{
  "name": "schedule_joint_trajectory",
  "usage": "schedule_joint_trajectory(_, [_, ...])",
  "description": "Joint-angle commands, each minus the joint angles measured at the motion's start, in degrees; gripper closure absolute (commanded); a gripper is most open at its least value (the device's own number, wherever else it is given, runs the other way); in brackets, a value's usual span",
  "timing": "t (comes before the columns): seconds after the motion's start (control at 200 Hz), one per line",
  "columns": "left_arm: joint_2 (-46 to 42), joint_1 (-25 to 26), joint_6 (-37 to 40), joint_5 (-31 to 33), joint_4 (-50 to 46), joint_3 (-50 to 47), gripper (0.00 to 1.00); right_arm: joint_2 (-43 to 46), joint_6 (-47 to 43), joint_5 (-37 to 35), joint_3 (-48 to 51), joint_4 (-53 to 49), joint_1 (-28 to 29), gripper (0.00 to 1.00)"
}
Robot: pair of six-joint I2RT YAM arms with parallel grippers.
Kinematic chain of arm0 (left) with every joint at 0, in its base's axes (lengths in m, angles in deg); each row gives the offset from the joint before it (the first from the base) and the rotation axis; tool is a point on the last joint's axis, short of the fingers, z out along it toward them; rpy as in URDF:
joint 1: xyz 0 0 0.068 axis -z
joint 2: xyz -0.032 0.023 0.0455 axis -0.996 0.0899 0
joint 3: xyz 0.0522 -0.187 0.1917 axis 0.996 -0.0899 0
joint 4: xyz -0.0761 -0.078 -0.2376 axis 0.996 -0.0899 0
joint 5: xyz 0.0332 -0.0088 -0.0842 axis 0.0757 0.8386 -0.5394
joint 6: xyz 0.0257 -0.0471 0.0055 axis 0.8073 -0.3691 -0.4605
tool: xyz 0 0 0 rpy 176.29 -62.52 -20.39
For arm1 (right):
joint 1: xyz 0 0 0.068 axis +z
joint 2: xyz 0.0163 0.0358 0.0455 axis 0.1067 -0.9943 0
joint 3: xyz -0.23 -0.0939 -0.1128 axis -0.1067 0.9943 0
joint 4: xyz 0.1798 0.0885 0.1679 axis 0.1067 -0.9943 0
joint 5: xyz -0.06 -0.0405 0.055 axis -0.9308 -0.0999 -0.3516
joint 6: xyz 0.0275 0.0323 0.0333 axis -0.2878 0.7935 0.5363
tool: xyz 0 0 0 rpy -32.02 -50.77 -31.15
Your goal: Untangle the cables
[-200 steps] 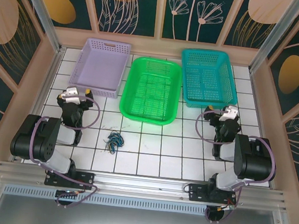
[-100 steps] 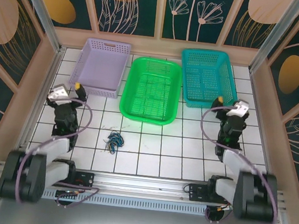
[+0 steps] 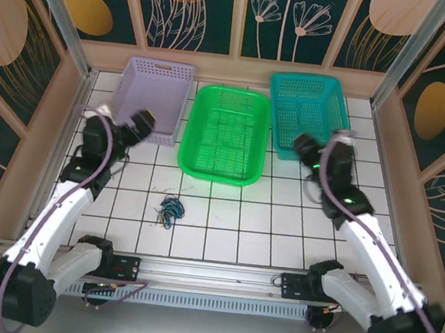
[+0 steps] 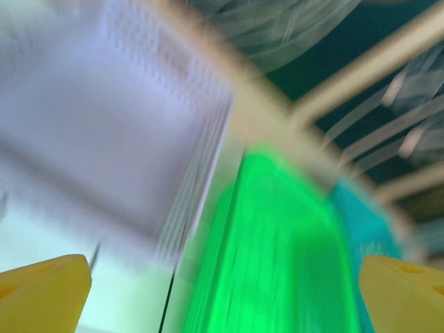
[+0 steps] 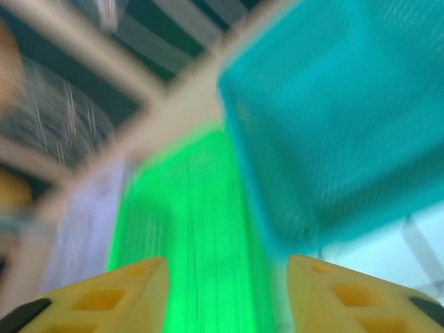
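From above, the cables (image 3: 171, 207) lie in a small knot on the table (image 3: 279, 230), left of its middle and toward the near edge. The knot looks a little longer from far to near. The left gripper (image 3: 140, 122) hangs by the near right corner of the purple basket (image 3: 152, 93), and the right gripper (image 3: 301, 147) by the near left corner of the teal basket (image 3: 310, 112), with the green basket (image 3: 225, 130) between them. The knot lies nearward of both and well apart. The left looks nearer, so I judge it better placed to reach. Left wrist view, blurred: jaws spread wide and empty, facing the baskets. Right wrist view, blurred: jaws parted more narrowly, nothing between them, also facing away from the knot.
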Motion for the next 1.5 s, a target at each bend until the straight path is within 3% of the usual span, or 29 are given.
schedule_joint_trajectory(0.0, [-1.2, 3.5, -0.1, -5.4, -25.2, -2.8, 0.05, -2.6, -0.2, -5.0, -0.1, -10.5, 15.5, 0.52])
schedule_joint_trajectory(0.09, [-3.0, 6.2, -0.7, -6.4, -30.5, -6.6, 0.14, -6.7, -3.0, -0.8, 2.4, -3.7, 25.1, 0.47])
schedule_joint_trajectory(0.25, [-0.3, 13.0, -5.3, -8.8, -26.6, -11.4, 0.24, -14.7, -6.6, 5.7, 2.3, 2.7, 32.7, 0.42])
schedule_joint_trajectory(0.425, [5.0, 21.9, -10.1, -6.4, -19.3, -11.4, 0.33, -18.8, -5.8, 13.1, 4.1, 8.7, 33.3, 0.42])
schedule_joint_trajectory(0.691, [7.4, 23.5, -7.9, -4.0, -16.5, -16.1, 0.37, -20.0, -2.6, 13.9, 5.3, 10.7, 33.3, 0.43])
schedule_joint_trajectory(0.831, [13.6, 23.9, -6.3, -5.3, -10.2, -16.2, 0.62, -20.3, -2.3, 14.7, 5.6, 10.9, 33.3, 0.43])
schedule_joint_trajectory(0.921, [14.0, 24.3, -6.8, -6.1, -7.3, -15.5, 1.00, -20.5, -1.1, 14.9, 6.2, 10.9, 33.2, 0.44])
schedule_joint_trajectory(1.086, [11.5, 24.9, -8.4, -7.7, -4.6, -13.6, 1.00, -20.6, 6.2, 17.3, 9.1, 12.0, 27.3, 0.58])
schedule_joint_trajectory(1.496, [12.8, 24.8, -8.6, -11.0, -2.3, -12.3, 1.00, -39.4, 1.4, 18.7, -6.4, 11.3, 13.9, 0.72])
